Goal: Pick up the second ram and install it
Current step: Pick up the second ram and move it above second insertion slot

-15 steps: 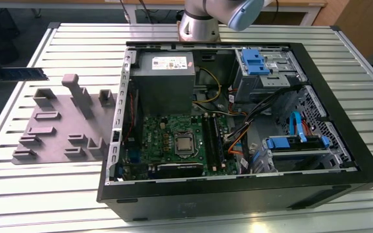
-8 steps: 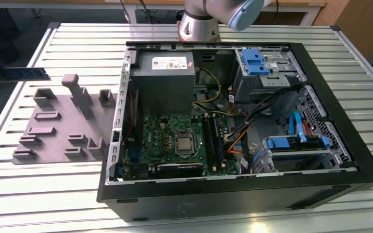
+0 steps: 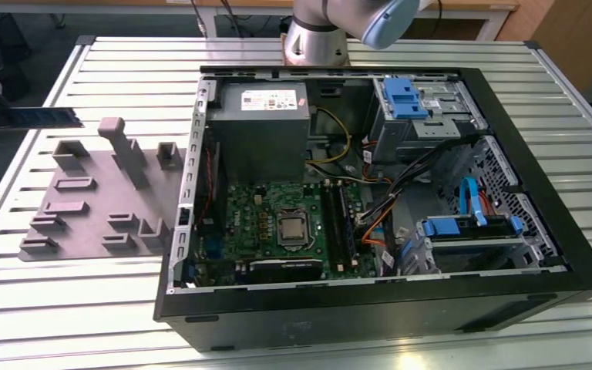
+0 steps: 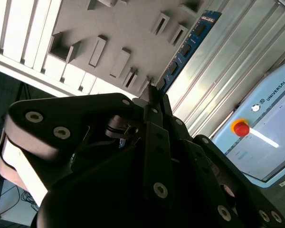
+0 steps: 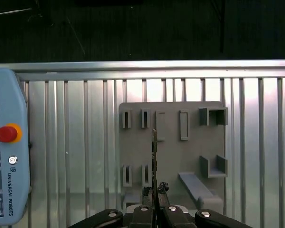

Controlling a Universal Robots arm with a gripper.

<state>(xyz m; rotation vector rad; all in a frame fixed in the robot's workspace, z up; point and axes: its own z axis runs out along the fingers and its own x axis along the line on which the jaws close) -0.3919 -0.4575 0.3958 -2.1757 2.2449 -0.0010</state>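
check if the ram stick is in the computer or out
Out: the pincer holds the ram stick near the grey tray, outside the open computer.

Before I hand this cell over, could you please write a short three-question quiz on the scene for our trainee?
1. Short answer: what lies on the table at the exterior view's left of the computer case?
2. True or false: the tool is shut on the second ram.
3. Pick one. In the exterior view the second ram is: A) seated inside the computer case; B) held in the air, at the exterior view's left of the computer case; C) lying flat on the table.

Key: 1, the grey tray; 2, true; 3, B.
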